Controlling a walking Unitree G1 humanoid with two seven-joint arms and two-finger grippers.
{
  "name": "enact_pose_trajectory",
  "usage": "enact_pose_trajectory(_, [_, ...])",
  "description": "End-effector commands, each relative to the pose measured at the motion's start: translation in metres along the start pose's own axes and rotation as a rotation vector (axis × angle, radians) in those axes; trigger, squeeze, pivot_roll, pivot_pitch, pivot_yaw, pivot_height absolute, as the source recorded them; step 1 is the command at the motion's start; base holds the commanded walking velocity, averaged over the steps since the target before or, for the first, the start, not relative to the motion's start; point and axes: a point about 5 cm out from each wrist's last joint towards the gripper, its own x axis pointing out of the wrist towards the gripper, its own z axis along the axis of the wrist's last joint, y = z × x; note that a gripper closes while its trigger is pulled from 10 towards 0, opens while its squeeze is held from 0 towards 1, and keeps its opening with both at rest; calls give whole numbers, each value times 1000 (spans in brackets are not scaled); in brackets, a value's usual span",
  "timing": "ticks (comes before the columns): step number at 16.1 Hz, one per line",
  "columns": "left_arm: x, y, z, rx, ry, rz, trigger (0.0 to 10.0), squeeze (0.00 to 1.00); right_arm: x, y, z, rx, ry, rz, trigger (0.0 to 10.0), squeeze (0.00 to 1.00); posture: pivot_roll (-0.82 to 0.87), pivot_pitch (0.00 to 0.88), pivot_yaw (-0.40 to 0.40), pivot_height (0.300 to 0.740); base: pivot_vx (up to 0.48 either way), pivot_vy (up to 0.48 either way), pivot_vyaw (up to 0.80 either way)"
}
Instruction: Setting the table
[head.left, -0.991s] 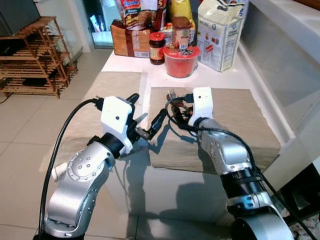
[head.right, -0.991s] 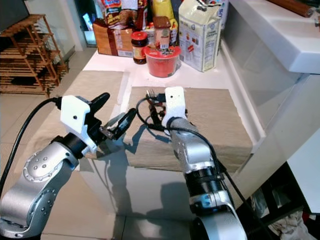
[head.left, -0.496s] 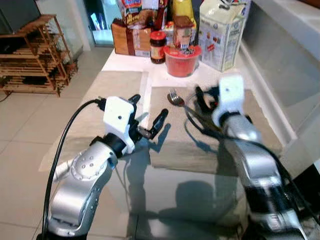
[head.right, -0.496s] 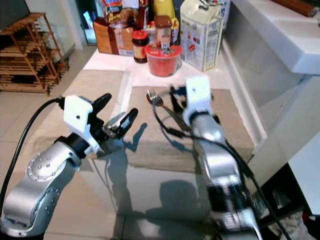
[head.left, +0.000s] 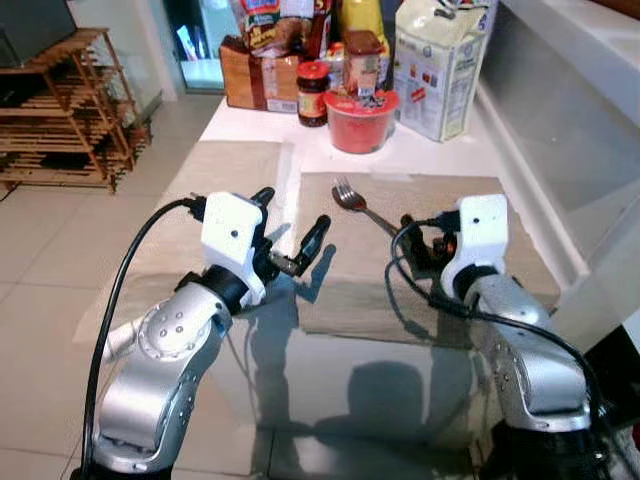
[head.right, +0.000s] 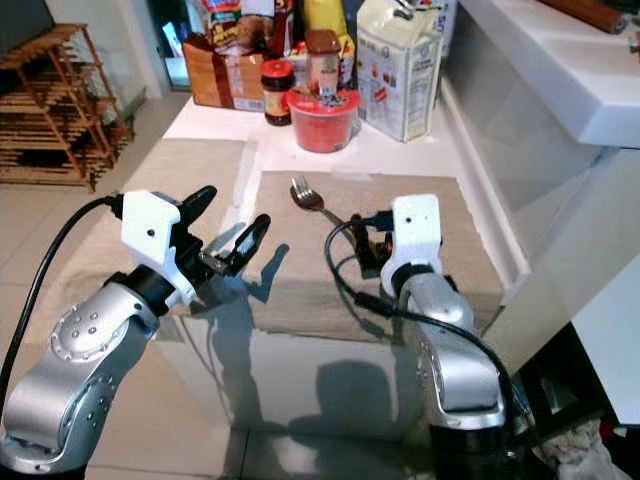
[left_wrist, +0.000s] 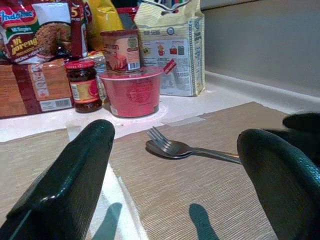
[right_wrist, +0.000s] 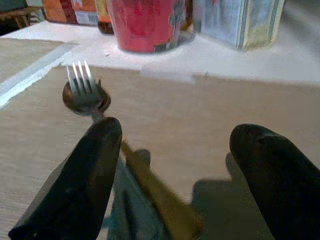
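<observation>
Over the right-hand placemat (head.left: 480, 215), the right gripper (right_wrist: 175, 190) hangs low with its two black fingers (right_wrist: 85, 185) spread wide and nothing between them. The fork (head.left: 362, 208) lies flat on that mat just ahead of it, tines toward the back of the table (head.left: 420, 155), handle running back toward the gripper; from the wrist view the handle passes close beside one finger, though I can't tell whether it touches. A spoon bowl seems to sit under the tines, but it's hard to be sure.

Off to the left, the left gripper (head.left: 290, 235) hovers near the seam between the two mats, above the inner edge of the left placemat (head.left: 215, 190). Its fingers (left_wrist: 65, 185) are also parted wide and empty.

Further back on the white tabletop stand a red lidded bowl (head.left: 361, 122), a dark jar with a red lid (head.left: 313, 94), a brown canister (head.left: 364, 60), a tall pale carton (head.left: 440, 65) and a packet of noodles (left_wrist: 37, 27). A wooden rack (head.left: 65, 110) stands on the tiled floor beyond the table's left side.
</observation>
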Motion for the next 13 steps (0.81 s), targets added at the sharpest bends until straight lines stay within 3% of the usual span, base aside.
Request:
enact_pose_trajectory(1, [1,3,4,11,-11,7,10000,0,3,-2,-13,76,79,-10,10000,0,-95,0,40,740,0,0,0])
enact_pose_trajectory(4, [2,4,6,19,-14,10,10000,0,11,10,-27,205,167,24,10000,0,-82,0,39,740,0,0,0])
enact_pose_trajectory(7, [2,7,7,27,-15,16,10000,0,18,34,-30,311,220,123,10000,0,-71,0,40,740,0,0,0])
enact_pose_trajectory(9, [2,7,8,31,-15,17,10000,0,22,54,-20,321,219,224,10000,0,-66,0,38,740,0,0,0])
enact_pose_trajectory(13, [1,7,9,31,-18,29,10000,0,24,63,-10,253,204,275,10000,0,-59,0,26,740,0,0,0])
